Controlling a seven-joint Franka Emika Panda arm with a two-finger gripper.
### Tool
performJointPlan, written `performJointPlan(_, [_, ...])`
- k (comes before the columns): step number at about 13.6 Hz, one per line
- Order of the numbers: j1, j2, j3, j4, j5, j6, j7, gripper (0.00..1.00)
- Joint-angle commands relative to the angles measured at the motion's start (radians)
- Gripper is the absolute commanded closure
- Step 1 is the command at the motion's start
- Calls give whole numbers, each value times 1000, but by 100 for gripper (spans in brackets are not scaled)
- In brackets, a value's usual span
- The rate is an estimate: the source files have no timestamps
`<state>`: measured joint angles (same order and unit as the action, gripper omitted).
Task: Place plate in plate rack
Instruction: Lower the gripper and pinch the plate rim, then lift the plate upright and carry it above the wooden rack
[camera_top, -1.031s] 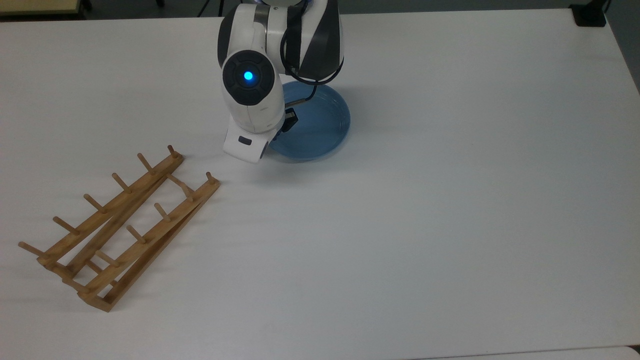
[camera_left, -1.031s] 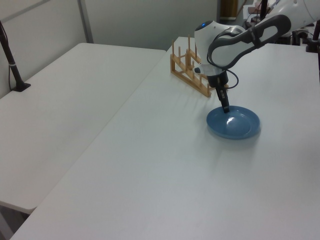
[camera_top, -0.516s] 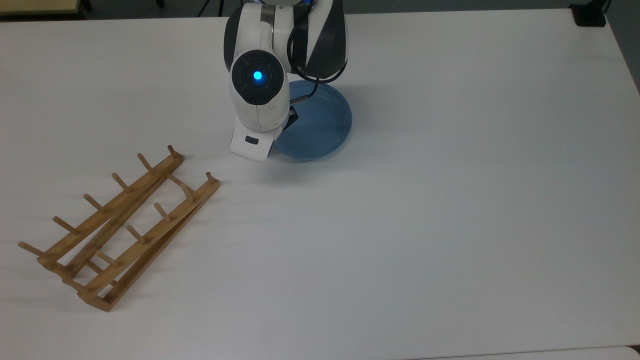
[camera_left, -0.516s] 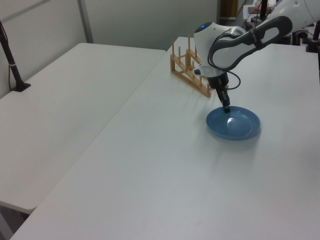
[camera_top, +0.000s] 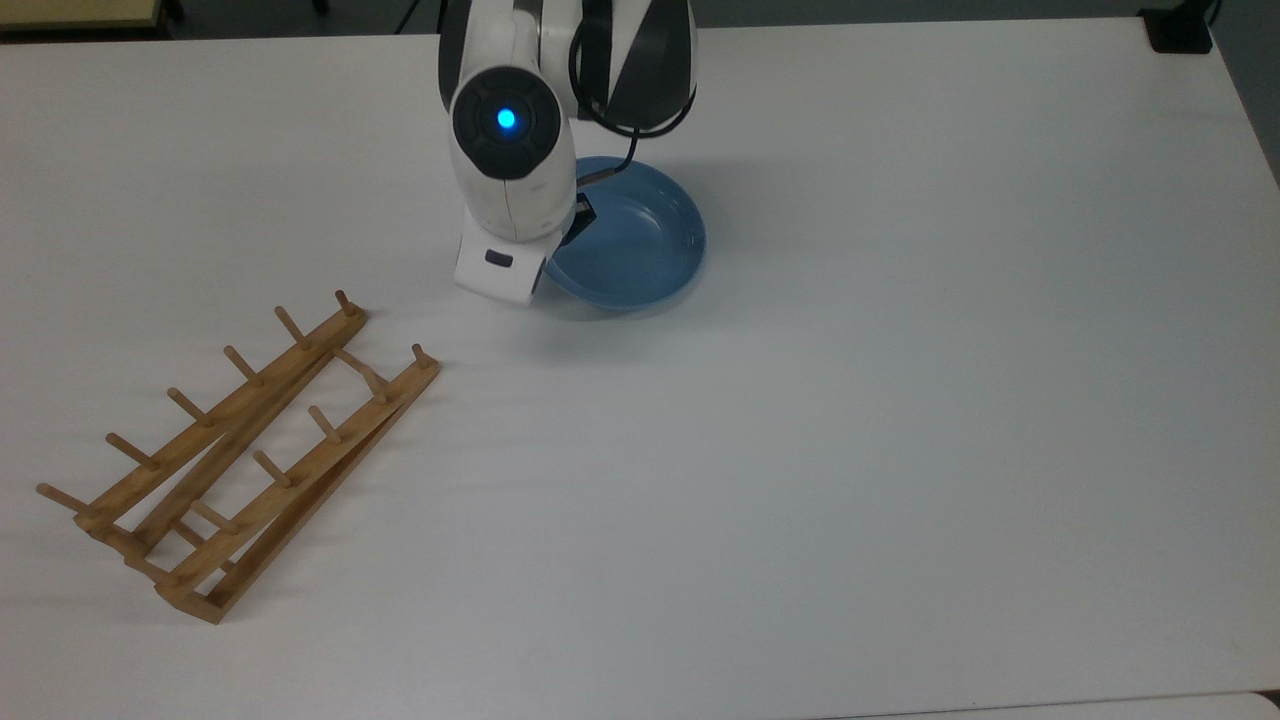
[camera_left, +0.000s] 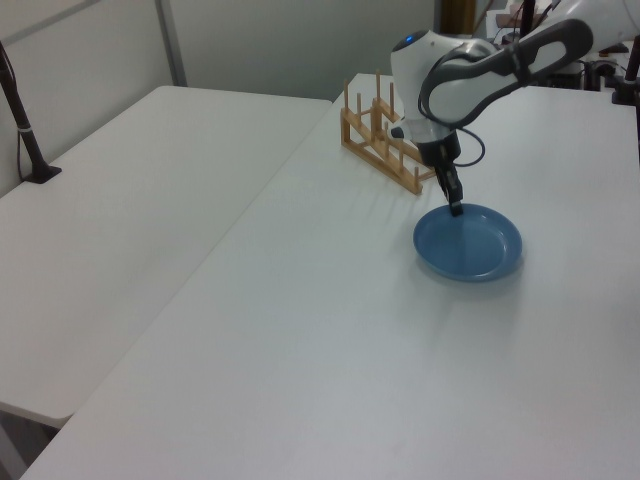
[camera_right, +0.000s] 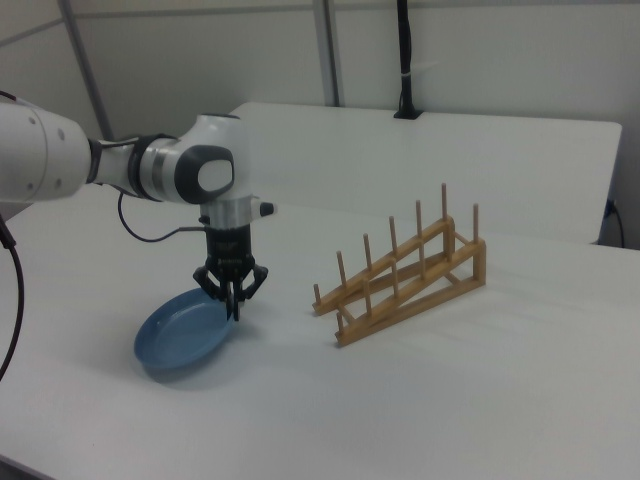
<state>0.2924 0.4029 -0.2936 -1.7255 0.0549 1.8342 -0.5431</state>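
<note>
The light-blue plate is near the top view's upper middle of the white table. It is tilted, its gripped edge raised and a shadow under it. My gripper points down and is shut on the plate's rim, on the side facing the rack. My white wrist hides most of the fingers in the top view. The wooden plate rack stands at the top view's lower left, a clear gap away from the plate, with nothing between its pegs.
A second white table adjoins this one on the left view's left, with a black clamped pole on it. A black object sits at the top view's upper right table corner.
My gripper has risen and drawn back toward the top view's upper edge with the plate's rim in it. The plate has tipped up on that side. The rack has not moved.
</note>
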Motion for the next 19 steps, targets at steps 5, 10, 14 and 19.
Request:
performJointPlan(5, [-9,-131,-2,26,-13,-6,9,96])
performJointPlan(10, [-41,-176,-18,101,-127,83,5,97])
performJointPlan(14, [-47,-197,-70,103,-221,244,-24,98])
performJointPlan(19, [-53,-211,-163,96,-219,446,-50,98])
